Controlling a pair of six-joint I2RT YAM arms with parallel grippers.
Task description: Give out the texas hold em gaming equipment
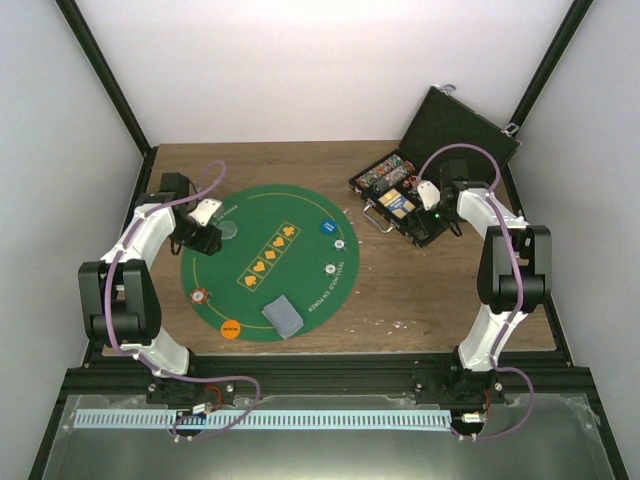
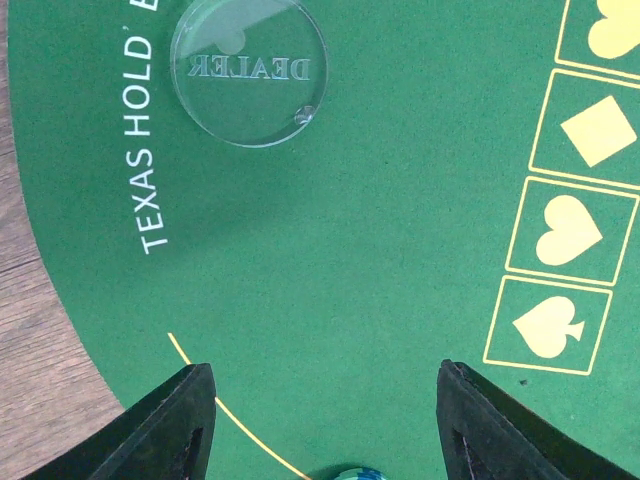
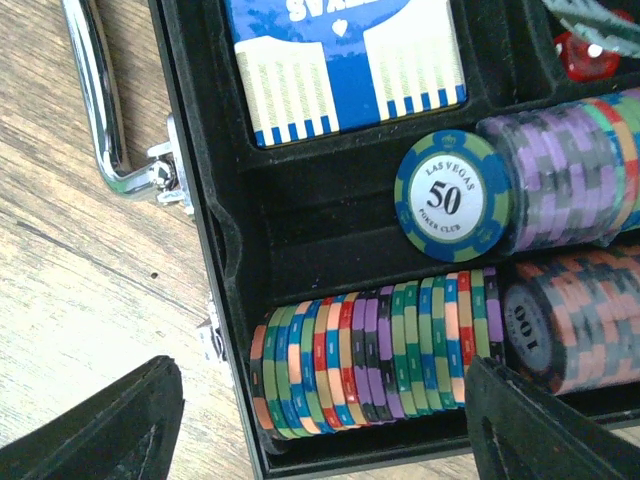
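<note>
You're holding your left gripper (image 2: 322,385) spread and empty over the big round green felt mat (image 2: 380,200) near the clear round dealer disc (image 2: 248,68), while your right gripper (image 3: 322,390) is hanging wide apart above multicoloured striped poker chips (image 3: 370,350) racked in the black hinged case (image 3: 300,210).

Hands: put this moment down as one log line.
left hand: open, over green mat near dealer button | right hand: open, above chip row in black case | held: nothing seen

matt green felt mat (image 2: 350,250), clear glossy plastic dealer disc (image 2: 248,70), wood-grain table (image 3: 70,300), shiny chrome case handle (image 3: 95,110)
</note>
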